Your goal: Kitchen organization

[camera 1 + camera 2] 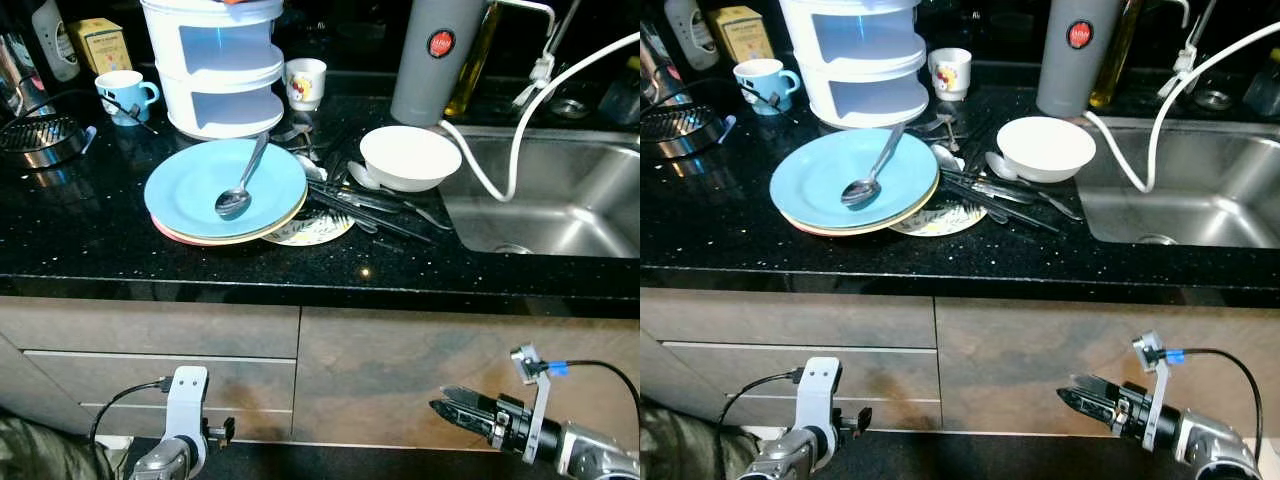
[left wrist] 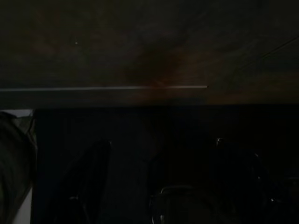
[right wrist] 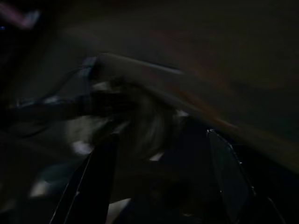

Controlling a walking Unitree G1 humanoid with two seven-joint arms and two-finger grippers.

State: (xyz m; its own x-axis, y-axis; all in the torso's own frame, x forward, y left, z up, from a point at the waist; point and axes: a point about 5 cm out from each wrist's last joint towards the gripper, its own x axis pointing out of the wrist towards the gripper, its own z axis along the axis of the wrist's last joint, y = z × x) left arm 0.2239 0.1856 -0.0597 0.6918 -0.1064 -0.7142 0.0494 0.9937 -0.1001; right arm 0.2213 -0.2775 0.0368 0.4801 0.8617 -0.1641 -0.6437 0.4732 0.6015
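Both pincers, left (image 1: 215, 432) unreadable, right (image 1: 452, 405) slightly parted and empty, hang below our tabletop (image 1: 90, 240); stacked plates (image 1: 225, 190) await sorting

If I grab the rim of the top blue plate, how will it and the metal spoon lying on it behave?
The round blue plate looks rigid, glazed ceramic: probably slippery to black fingers and breakable if dropped. It rests on a stack of other plates, so pushing may slide it rather than lift it. The metal spoon lies loose, its handle over the rim; tilting would likely send it sliding off.
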